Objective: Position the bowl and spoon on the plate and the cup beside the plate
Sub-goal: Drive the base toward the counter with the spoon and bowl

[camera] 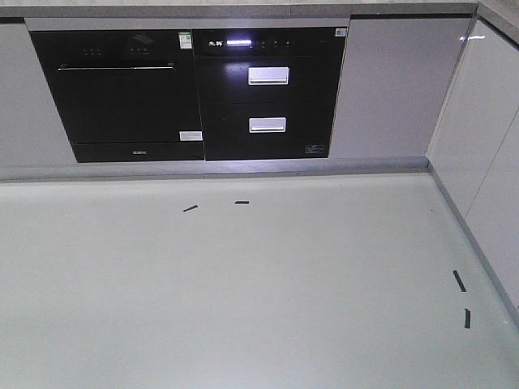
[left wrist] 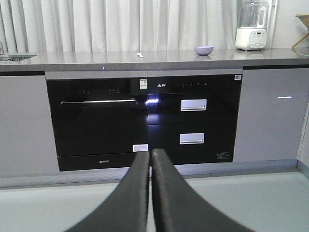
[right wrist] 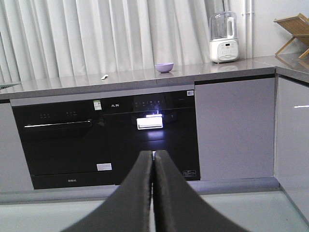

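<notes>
A lavender bowl (left wrist: 203,50) sits far off on the grey countertop (left wrist: 96,60), also seen as the bowl (right wrist: 164,67) in the right wrist view. A small pale spoon (left wrist: 140,55) lies on the counter left of it, and the spoon (right wrist: 104,76) shows faintly in the right wrist view. The plate and the cup are out of view. My left gripper (left wrist: 150,152) is shut with nothing in it, high above the floor and well short of the counter. My right gripper (right wrist: 153,153) is likewise shut and empty. Neither gripper shows in the front view.
Black built-in appliances (camera: 195,89) fill the cabinet front below the counter. A white blender-like appliance (left wrist: 252,26) stands at the counter's right end, and a wooden rack (right wrist: 293,31) beyond it. White cabinets (camera: 486,146) line the right side. Short black tape marks (camera: 460,280) lie on the pale floor.
</notes>
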Controlling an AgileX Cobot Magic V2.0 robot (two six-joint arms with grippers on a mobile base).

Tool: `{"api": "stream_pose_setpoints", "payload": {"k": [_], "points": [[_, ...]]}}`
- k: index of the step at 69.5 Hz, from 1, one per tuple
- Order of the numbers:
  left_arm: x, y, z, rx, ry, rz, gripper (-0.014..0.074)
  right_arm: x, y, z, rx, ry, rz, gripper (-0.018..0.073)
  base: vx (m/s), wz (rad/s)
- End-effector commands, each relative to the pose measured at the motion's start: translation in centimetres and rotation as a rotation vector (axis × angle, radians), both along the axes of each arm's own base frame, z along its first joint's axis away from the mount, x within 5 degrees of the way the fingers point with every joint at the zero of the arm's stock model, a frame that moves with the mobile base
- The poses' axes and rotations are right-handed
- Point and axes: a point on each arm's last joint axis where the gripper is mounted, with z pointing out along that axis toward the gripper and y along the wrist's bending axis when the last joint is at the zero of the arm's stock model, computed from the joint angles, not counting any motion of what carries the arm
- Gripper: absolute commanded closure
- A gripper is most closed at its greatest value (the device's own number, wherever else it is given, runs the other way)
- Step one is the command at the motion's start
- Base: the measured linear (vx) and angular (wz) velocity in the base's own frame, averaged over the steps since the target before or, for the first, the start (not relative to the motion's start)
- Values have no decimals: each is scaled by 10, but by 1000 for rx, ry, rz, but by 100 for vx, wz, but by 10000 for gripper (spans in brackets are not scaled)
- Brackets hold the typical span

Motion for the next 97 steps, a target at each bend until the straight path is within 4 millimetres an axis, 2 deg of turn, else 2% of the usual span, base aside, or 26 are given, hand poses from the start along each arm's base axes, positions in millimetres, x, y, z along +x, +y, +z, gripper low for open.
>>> {"api": "stream_pose_setpoints", "payload": {"k": [1, 97], "points": [[-2, 0, 10, -15, -91, 2, 603, -1, 0, 6, -4, -77, 0, 568, 0, 0], [-2, 0, 10, -15, -91, 2, 603, -1, 0, 6, -4, -77, 0, 565, 1, 1]]}}
